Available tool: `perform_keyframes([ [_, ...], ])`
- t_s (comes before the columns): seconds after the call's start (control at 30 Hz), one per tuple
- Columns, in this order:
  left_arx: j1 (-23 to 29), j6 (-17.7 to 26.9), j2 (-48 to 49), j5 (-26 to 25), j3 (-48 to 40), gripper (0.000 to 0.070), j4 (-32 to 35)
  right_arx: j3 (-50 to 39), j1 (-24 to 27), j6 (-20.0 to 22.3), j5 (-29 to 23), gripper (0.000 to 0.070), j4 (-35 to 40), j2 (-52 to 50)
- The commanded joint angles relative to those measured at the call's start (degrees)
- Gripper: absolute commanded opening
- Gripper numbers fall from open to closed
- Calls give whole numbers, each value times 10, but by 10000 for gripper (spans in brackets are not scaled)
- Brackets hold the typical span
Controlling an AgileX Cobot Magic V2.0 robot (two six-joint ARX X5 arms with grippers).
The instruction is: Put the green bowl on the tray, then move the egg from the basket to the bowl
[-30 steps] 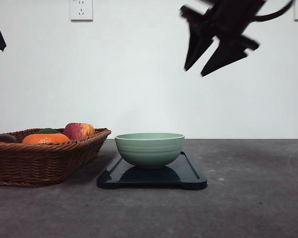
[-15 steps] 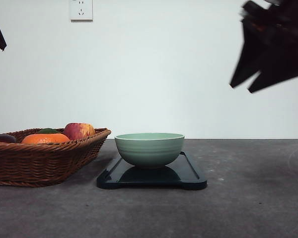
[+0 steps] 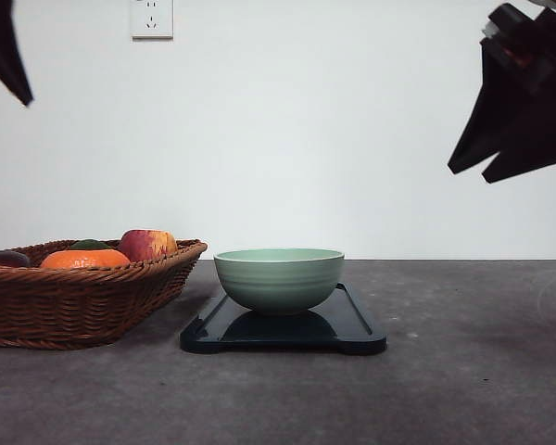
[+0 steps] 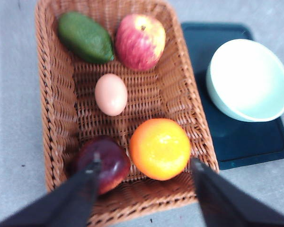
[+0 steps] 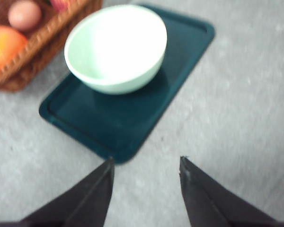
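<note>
The green bowl (image 3: 278,278) stands upright and empty on the dark tray (image 3: 357,332) at the table's middle. To its left sits the wicker basket (image 3: 74,301). In the left wrist view the egg (image 4: 110,94) lies in the middle of the basket (image 4: 57,109). My left gripper (image 4: 143,165) hangs open high above the basket's near end, holding nothing. A finger (image 3: 7,51) of it shows at the front view's top left. My right gripper (image 3: 467,176) is open and empty, high up to the right of the tray. Its wrist view looks down on the bowl (image 5: 116,47) and tray (image 5: 128,118).
Around the egg in the basket lie a red apple (image 4: 140,41), a green avocado (image 4: 85,38), an orange (image 4: 159,149) and a dark red fruit (image 4: 104,161). Bare grey table (image 3: 473,352) stretches to the right of the tray and in front of it.
My right gripper has swung from above the bowl to the far right and slightly down. The left finger has come a little further into the top left corner. Bowl, tray and basket are unmoved.
</note>
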State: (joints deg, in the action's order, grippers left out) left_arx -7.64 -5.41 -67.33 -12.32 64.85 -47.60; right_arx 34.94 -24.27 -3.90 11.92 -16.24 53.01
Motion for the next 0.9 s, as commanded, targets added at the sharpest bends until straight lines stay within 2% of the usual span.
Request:
perform_keyframes([
  [0.0, 0, 2, -38, -1, 38, 440, -11, 2, -3, -7, 0, 272, 8, 4],
  [0.17, -4, 3, -131, -1, 112, 431, -38, 2, -3, -15, 0, 272, 8, 4],
  [0.33, -8, 2, -210, 9, 157, 431, -31, 2, -3, -16, 0, 272, 8, 4],
  [0.5, -14, 2, -266, 38, 164, 431, 5, 2, -3, -17, 0, 272, 8, 4],
  [0.7, -18, 2, -315, 43, 164, 430, 54, 2, -3, -17, 0, 272, 8, 4],
  [0.87, -20, 2, -345, 81, 164, 431, 72, 2, -3, -17, 0, 272, 8, 4],
])
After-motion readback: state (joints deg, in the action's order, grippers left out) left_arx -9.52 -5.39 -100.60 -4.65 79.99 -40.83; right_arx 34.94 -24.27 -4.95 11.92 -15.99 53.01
